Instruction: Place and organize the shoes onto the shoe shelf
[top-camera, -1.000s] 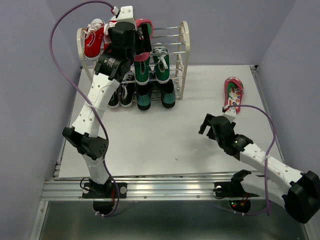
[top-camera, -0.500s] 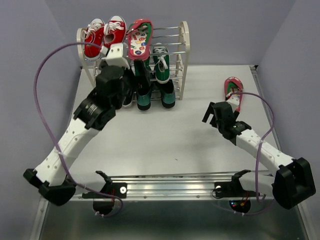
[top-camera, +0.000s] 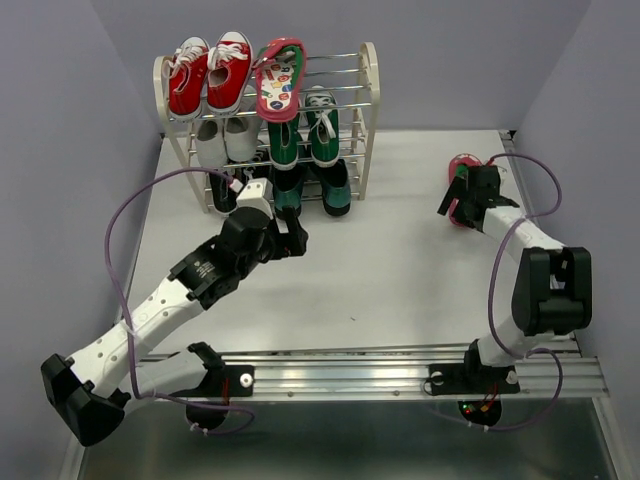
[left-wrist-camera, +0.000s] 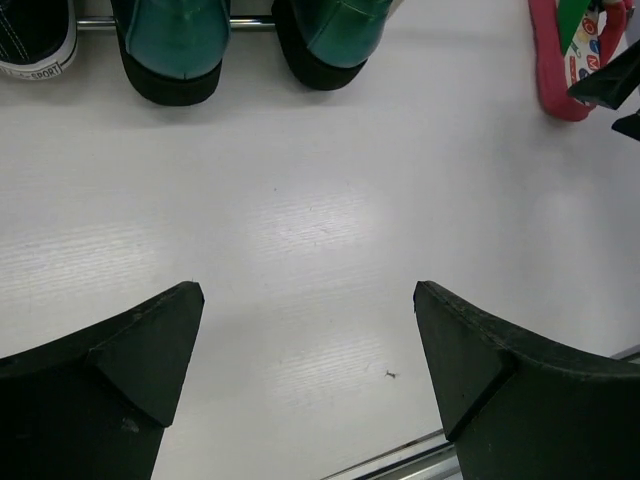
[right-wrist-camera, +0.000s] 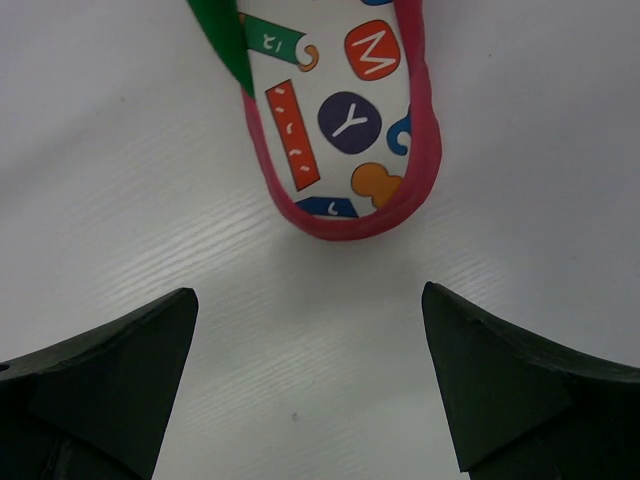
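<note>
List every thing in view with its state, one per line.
loose flip-flop, flat on table, footbed up, unshelved
shelved flip-flop, top tier, footbed up
red sneakers, top tier
green sneakers, middle tier
teal loafers, bottom tier
shoe shelf, upright, top tier free at right
left tool, open, empty
right tool, open, empty, just short of loose flip-flop

Right hand (right-wrist-camera: 308, 293), fingers apart, faces the flip-flop (right-wrist-camera: 350, 120) heel.

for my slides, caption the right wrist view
Open fingers hover above the rounded end of a flip-flop on the table.
</note>
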